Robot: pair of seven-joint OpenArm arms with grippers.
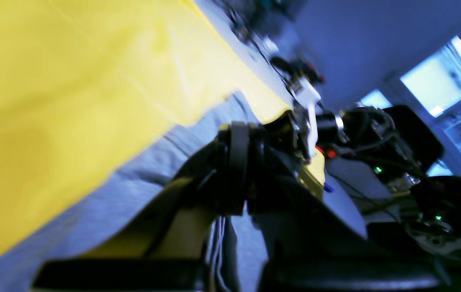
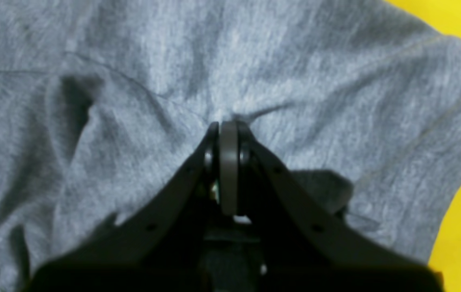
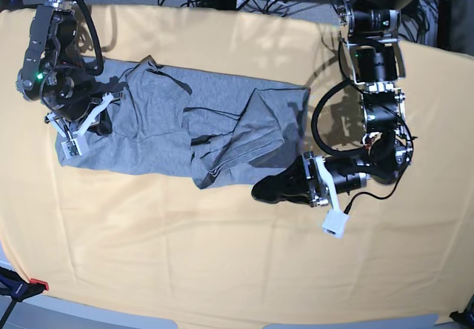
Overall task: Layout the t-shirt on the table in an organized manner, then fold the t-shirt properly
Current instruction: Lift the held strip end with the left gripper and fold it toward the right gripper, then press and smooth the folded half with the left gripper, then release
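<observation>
Base view evenly lit and sharp, arm shadows on table [image 3: 222, 255], left wrist view motion-blurred with blue cast, bright window [image 1: 453, 73] glare upper right, right wrist view soft.

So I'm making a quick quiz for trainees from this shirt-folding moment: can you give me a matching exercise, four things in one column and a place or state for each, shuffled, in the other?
Things:
1. t-shirt
2. table
3. right gripper
4. left gripper

Places or states:
A. shut, in the air by the shirt's lower edge in the base view
B. covered in pale yellow cloth
C. shut, tips above grey fabric
D. grey, spread out, one end folded and rumpled

Pairs: 1-D, 2-B, 3-C, 4-A
</observation>
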